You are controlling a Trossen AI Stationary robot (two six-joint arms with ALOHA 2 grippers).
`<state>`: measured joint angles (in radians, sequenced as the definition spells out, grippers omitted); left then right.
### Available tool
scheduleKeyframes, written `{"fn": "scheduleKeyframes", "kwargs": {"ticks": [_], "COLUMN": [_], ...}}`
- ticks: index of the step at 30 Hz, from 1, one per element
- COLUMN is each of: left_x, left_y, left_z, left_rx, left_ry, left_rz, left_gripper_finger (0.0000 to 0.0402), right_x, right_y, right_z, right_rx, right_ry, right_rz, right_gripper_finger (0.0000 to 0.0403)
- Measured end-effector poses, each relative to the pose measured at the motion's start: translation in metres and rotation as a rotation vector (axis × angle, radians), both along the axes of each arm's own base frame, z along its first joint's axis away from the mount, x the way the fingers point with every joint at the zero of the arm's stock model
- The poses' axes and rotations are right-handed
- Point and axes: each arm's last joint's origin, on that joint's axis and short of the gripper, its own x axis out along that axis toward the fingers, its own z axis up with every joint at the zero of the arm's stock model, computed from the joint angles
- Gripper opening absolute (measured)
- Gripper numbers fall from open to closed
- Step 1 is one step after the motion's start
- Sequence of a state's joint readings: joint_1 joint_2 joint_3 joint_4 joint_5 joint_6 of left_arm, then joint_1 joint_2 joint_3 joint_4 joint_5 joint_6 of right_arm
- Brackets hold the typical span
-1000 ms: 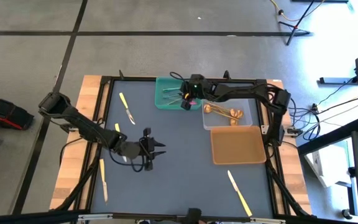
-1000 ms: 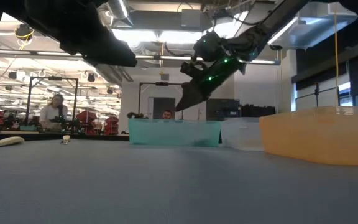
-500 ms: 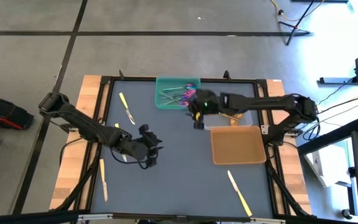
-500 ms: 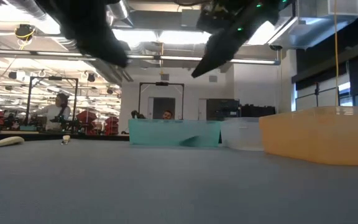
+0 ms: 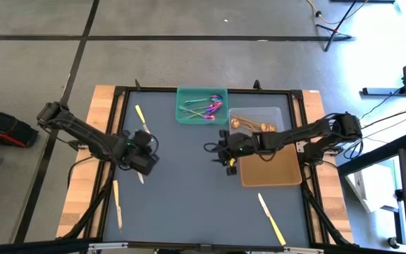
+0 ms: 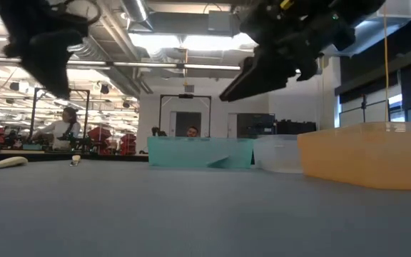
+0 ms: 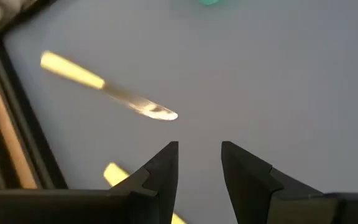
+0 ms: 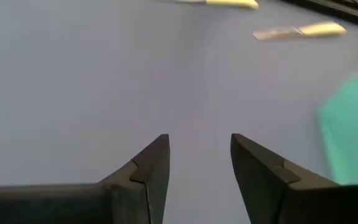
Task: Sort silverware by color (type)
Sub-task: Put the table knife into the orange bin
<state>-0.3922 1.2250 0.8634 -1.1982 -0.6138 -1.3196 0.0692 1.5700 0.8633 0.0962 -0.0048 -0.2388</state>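
Pale yellow knives lie flat on the grey mat: one at the far left [image 5: 143, 121], also seen in the left wrist view [image 7: 107, 87], one at the near left [image 5: 116, 204], one at the near right [image 5: 272, 219]. Purple spoons lie in the green tray [image 5: 189, 116], gold spoons in the clear tray [image 5: 277, 116]. My left gripper [image 5: 149, 147] hangs open above the mat at the left, just near of the far-left knife. My right gripper [image 5: 218, 150] is open over the mat's middle, left of the orange tray [image 5: 270, 176]. Nothing sits between either pair of fingers [image 7: 199, 155] [image 8: 199, 152].
The three trays stand in a group at the back and right, green, clear and orange in the low view [image 6: 200, 151] [image 6: 277, 153] [image 6: 366, 160]. Another knife end [image 7: 114, 174] shows beside my left fingers. Bare mat stretches across the middle and near side.
My right gripper has swung from above the green tray toward the near edge, ending over the mat's middle beside the orange tray. My left gripper has drawn back toward the table's left, and has turned and tipped so that it points steeply down.
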Motion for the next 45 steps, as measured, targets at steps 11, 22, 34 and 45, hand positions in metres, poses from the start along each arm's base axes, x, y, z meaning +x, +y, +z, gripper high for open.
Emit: {"fn": "scheduleKeyframes", "kwargs": {"ticks": [11, 22, 34, 45], "left_x": [-0.026, -0.025, -0.026, -0.019], "left_y": [0.015, 0.035, 0.043, 0.041], "left_z": [-0.039, -0.052, -0.064, -0.082], "left_rx": [-0.189, -0.282, -0.352, -0.347], "left_ry": [0.028, 0.08, 0.091, 0.225], "left_rz": [0.227, 0.317, 0.343, 0.385], "left_gripper_finger": [0.0117, 0.0117, 0.0117, 0.0117], "right_x": [0.0, 0.0, -0.002, -0.002], "right_y": [0.004, 0.004, 0.004, 0.004], "right_z": [-0.002, -0.002, -0.004, -0.005], "right_rx": [0.05, 0.092, 0.09, 0.09], "right_ry": [0.007, 0.01, 0.039, 0.043], "right_rz": [0.023, -0.006, -0.008, -0.008], "right_gripper_finger": [0.016, 0.016, 0.016, 0.016]}}
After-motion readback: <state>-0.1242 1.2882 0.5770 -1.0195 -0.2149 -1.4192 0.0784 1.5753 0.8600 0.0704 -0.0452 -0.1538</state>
